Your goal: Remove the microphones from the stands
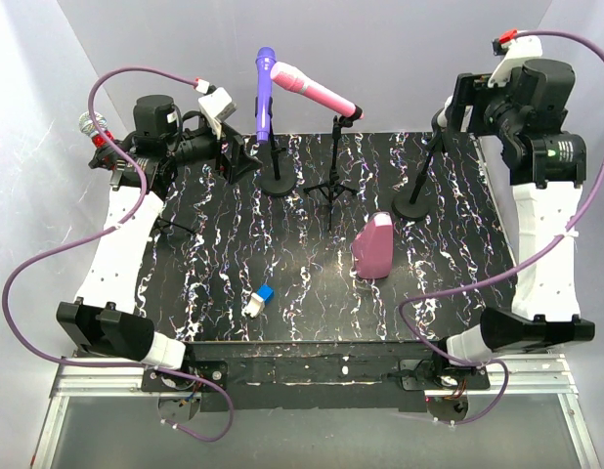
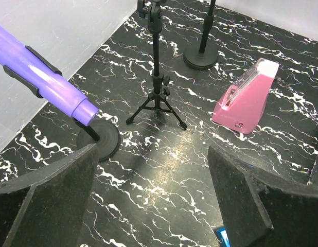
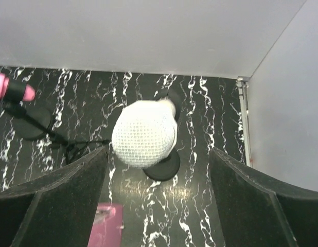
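Observation:
Three microphone stands are at the back of the black marbled table. A purple microphone sits clipped in the left round-base stand; it also shows in the left wrist view. A pink microphone rests on the tripod stand. The right round-base stand carries a microphone with a white mesh head. My right gripper is open, in front of that head, which lies just beyond its fingertips without touching them. My left gripper is open and empty, just left of the purple microphone's stand.
A pink wedge-shaped container stands mid-right on the table and shows in the left wrist view. A small blue and white object lies near the front. White walls close the back and sides.

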Controlling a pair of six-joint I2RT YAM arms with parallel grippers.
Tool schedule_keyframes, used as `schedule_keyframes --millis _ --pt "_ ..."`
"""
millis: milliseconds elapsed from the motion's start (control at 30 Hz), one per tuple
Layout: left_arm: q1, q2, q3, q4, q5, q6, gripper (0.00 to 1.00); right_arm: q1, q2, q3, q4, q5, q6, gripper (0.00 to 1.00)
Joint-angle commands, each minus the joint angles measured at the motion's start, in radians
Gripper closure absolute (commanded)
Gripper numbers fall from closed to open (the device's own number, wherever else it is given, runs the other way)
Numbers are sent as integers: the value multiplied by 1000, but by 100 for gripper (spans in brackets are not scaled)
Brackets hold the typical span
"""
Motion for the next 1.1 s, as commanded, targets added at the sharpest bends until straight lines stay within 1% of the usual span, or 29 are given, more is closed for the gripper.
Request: schedule_keyframes --millis 0,67,233,300,400,467,567,667,867,1067 --pt "-6 -22 27 -6 25 11 13 15 85 112 23 124 55 14" --pt "-6 -7 42 -6 37 16 14 20 131 164 -4 132 61 15" --pt "-8 -2 59 -9 28 11 14 30 214 276 -52 218 66 22" --pt "-8 -10 48 -11 29 10 14 35 234 304 -84 247 77 22" --pt "-10 -19 42 -15 26 11 14 40 217 266 -80 256 87 20" --pt "-10 -17 41 -15 25 19 14 47 205 232 -77 265 91 17" --pt "-10 -10 39 -17 25 22 14 49 196 205 -100 259 106 14" --pt "-13 -5 37 -15 29 17 14 49 185 176 -104 247 112 15" --pt "-19 -10 22 3 25 13 14 49 170 139 -95 213 114 30" --pt "-25 -14 8 18 41 0 15 49 144 119 -61 181 43 45"
